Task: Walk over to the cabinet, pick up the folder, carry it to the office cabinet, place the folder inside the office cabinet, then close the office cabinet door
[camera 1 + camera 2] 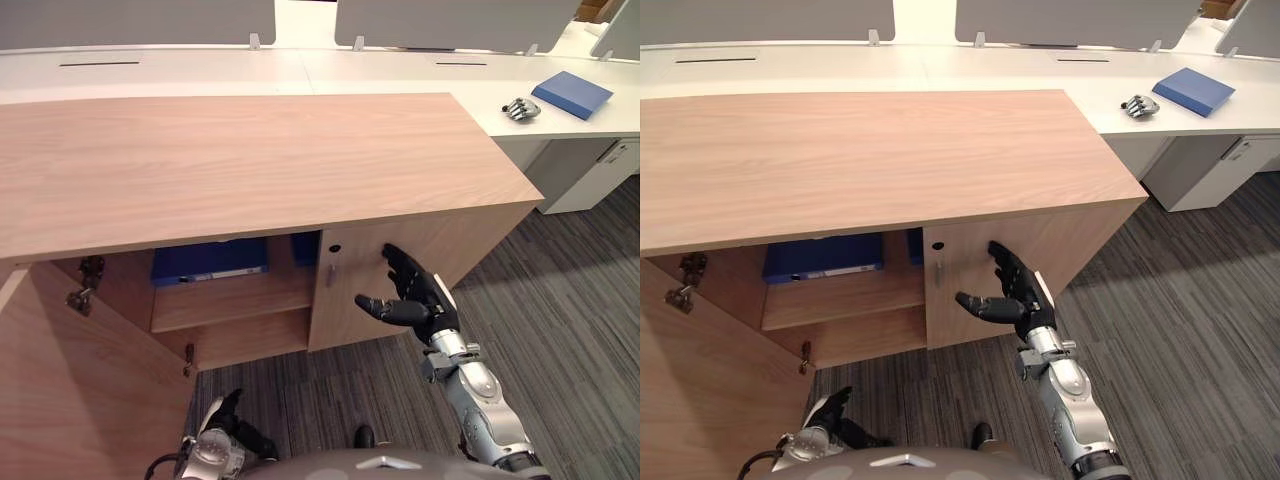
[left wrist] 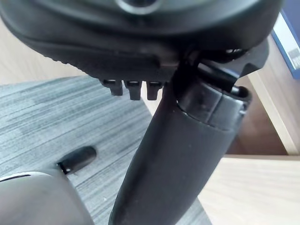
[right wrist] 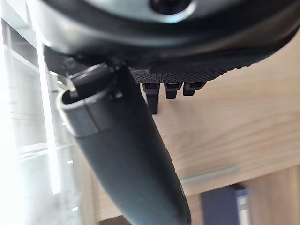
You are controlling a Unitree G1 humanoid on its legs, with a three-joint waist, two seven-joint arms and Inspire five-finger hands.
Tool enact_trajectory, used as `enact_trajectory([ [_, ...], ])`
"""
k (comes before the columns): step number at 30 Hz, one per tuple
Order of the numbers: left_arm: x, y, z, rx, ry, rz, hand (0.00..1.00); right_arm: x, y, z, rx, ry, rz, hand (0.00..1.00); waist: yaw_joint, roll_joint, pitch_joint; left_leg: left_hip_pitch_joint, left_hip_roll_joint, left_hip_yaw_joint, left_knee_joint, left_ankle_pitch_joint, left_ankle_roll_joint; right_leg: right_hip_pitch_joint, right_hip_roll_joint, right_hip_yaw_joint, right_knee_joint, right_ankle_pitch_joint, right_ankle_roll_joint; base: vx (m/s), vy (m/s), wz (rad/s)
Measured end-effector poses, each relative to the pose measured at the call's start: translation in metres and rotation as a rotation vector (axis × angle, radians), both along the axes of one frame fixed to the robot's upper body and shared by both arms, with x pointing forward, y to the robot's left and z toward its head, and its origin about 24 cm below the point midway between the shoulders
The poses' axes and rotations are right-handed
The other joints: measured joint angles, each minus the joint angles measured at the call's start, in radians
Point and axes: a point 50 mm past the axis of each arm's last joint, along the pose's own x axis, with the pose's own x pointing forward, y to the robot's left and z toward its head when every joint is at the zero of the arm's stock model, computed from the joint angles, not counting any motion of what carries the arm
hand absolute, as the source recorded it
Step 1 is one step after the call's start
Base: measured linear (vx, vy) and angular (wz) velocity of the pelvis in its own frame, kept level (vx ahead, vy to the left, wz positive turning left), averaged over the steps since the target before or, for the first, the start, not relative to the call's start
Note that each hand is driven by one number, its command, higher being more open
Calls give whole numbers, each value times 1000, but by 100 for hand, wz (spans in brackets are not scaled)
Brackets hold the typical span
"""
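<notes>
Open cabinet bay [image 1: 230, 300] left — shut door [image 1: 360, 260] before right hand [image 1: 415, 290]

The right arm [image 1: 482, 398] reaches up and forward from the lower right, its silver-grey forearm angled in line with the wrist. The right hand [image 1: 415, 295] is spread and holds nothing, its fingers [image 1: 400, 264] extended forward and its thumb [image 1: 382, 307] standing out toward the robot's left. The left hand [image 1: 230, 420] hangs low beside the body, fingers loosely relaxed and empty
</notes>
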Motion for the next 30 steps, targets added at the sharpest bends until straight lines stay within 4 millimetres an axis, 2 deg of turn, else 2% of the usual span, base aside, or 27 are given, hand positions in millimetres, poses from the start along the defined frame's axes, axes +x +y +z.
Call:
enact_trajectory([
  [2, 2, -1, 0, -7, -10, 12, 100, -2, -1, -13, -58, 69, -2, 100, 13, 4, 3, -16, 1, -23, 0, 6, 0, 0, 0, -27, -2, -4, -4, -1, -22, 36],
  [3, 1, -1, 0, -8, -12, 25, 100, -3, 4, -19, -74, 94, 7, 100, 20, 15, 11, -20, 3, -32, 0, 7, -1, 0, 1, -36, -2, -7, -4, 9, -18, 23],
  [6, -2, -2, -1, -13, -16, 73, 100, -5, 10, -25, -85, 112, 6, 100, 25, 33, 23, -23, 3, -38, 0, 9, -3, 1, 0, -42, -2, -8, -5, 25, -6, 9],
  [9, -3, 0, 0, -15, -21, 106, 100, -9, 11, -39, -148, 171, 1, 100, 30, 32, 24, -24, 3, -39, 0, 8, -3, 2, 1, -44, -3, -9, -5, 31, 3, 2],
  [13, -4, 0, -1, -10, -27, 128, 100, -19, 10, -56, -149, 258, -47, 100, 31, 30, 26, -21, 1, -38, 0, 8, -4, 3, -1, -42, -3, -9, -5, 0, 0, 0],
  [15, -5, -1, -1, -20, -29, 154, 100, -31, 6, -70, -171, 335, -87, 100, 31, 28, 27, -11, 1, -37, 0, 7, -5, 14, 0, -41, -4, -9, -5, 0, 0, 0],
  [23, -10, 0, -2, -12, -32, 204, 100, -71, -17, -106, -263, 574, -190, 100, 30, 32, 34, 26, 4, 16, 0, -2, -10, 9, 1, 13, 25, -15, -3, -19, 11, -18],
  [30, -9, 1, -1, -21, -42, 245, 100, -95, -21, -124, -264, 726, -238, 100, 31, 31, 46, 28, -2, -16, 0, -3, -10, -28, -19, 4, 143, -96, 7, 3, -4, 10],
])
